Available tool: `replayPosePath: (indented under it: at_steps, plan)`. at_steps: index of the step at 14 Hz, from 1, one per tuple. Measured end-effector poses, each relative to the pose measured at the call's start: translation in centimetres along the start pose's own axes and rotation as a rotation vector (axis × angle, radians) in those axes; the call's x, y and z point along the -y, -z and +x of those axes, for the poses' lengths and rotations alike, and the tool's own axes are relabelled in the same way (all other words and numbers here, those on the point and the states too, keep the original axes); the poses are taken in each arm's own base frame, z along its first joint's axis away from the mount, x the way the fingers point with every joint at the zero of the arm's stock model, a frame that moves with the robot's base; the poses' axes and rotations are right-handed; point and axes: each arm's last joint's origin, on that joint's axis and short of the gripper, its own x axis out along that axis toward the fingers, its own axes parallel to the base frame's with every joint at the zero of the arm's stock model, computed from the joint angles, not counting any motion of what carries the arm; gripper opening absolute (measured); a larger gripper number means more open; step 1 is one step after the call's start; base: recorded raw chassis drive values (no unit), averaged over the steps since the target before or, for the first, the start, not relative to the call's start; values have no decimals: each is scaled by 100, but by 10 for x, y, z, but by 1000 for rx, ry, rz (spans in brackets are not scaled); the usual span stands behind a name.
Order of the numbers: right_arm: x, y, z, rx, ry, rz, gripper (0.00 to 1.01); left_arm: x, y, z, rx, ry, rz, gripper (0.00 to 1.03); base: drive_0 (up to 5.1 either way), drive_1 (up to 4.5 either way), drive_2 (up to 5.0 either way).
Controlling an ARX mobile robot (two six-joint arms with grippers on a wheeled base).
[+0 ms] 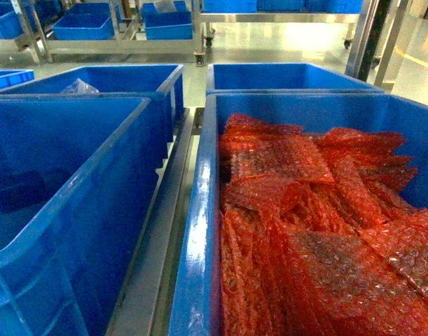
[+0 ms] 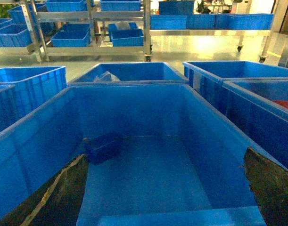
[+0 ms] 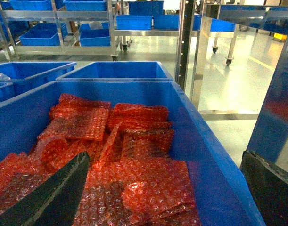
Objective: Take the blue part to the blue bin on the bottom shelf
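The blue bin point(image 2: 148, 101) is a deep crate with bare blue walls, seen on the left in the head view point(image 1: 73, 182). A dark blue part point(image 2: 102, 147) lies on its floor near the far left corner and shows dimly in the head view point(image 1: 17, 190). My left gripper point(image 2: 165, 155) hangs open above this bin, its dark fingers point(image 2: 63, 193) wide apart and holding nothing. My right gripper point(image 3: 165, 157) is open over the neighbouring crate point(image 3: 214, 160) of red bubble-wrap bags point(image 3: 134, 155), its right finger beyond the crate's right wall. Steel rails of the bottom shelf point(image 1: 157, 238) run between the two crates. Neither gripper shows in the head view.
More blue crates point(image 1: 122, 77) stand behind both front ones; one holds a clear plastic bag point(image 2: 106, 76). Steel racks with blue bins point(image 2: 92, 28) line the far side of a shiny floor. A steel post point(image 3: 182, 42) rises just right of the crates.
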Motion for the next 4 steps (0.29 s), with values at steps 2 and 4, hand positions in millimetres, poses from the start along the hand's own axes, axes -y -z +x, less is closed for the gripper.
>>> replayPosePath:
  at_steps: [2,4]
  plan:
    - [0,0,0,0,0,0,98,0,0,0,0,0,0,98,0,0,0]
    - [0,0,0,0,0,0,98,0,0,0,0,0,0,98,0,0,0]
